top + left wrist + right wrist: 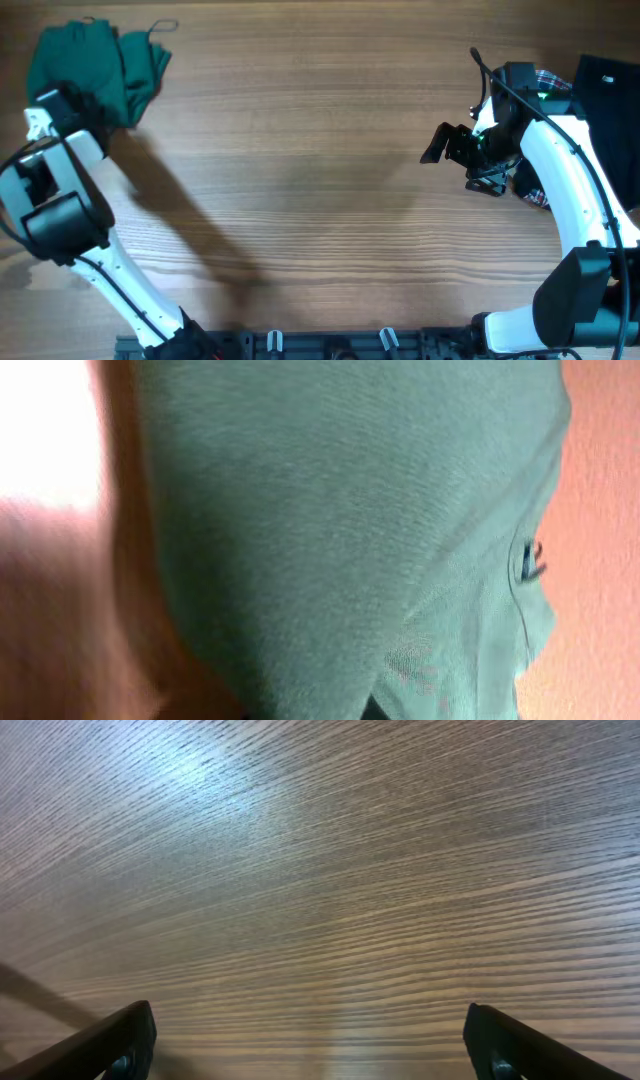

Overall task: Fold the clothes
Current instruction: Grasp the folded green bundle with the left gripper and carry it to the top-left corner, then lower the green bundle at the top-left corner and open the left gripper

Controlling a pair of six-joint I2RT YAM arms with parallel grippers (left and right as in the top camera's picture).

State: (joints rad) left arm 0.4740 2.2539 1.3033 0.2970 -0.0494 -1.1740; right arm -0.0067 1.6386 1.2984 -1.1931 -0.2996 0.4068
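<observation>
The clothes were bunched at the far left corner of the table, and their teal fabric filled the left wrist view. The left gripper was clenched on them. The right gripper was spread wide, released, over the wood at the right.

A brown wood-grain table is shown. A dark teal-green soft fabric garment is bunched at its far left corner. A red-white-blue plaid cloth and a black garment are laid at its right edge.
</observation>
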